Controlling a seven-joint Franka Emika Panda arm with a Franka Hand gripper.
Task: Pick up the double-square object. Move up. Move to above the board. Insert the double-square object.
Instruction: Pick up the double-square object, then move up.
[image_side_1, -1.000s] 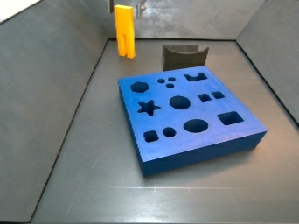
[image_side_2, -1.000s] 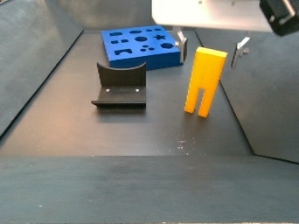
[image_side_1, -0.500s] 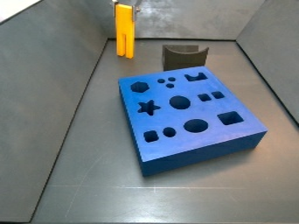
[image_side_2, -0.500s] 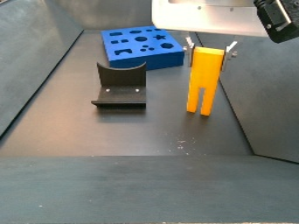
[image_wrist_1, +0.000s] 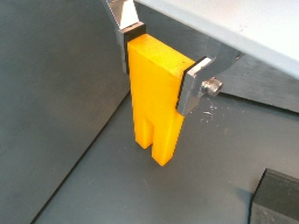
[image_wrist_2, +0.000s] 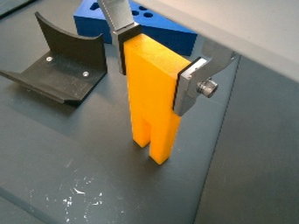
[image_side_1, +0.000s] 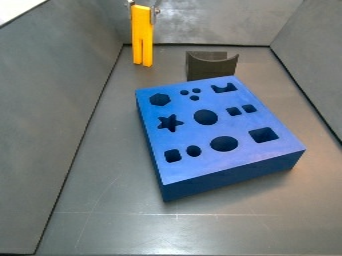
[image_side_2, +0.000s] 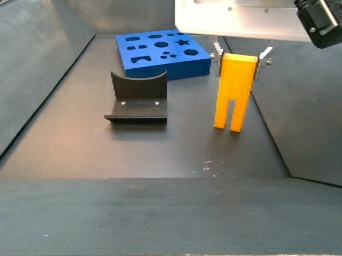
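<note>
Gripper (image_wrist_2: 156, 68) is now clamped on the double-square object (image_wrist_2: 155, 101), which stands upright near the fixture (image_side_2: 136, 95), well apart from the board (image_side_2: 163, 54); a second ago it hovered. Your lift comes next.

Fixture (image_side_2: 136, 98) beside the claw (image_side_2: 241, 54).

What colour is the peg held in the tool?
Yellow-orange double-square object, clearest in a wrist view.
</note>
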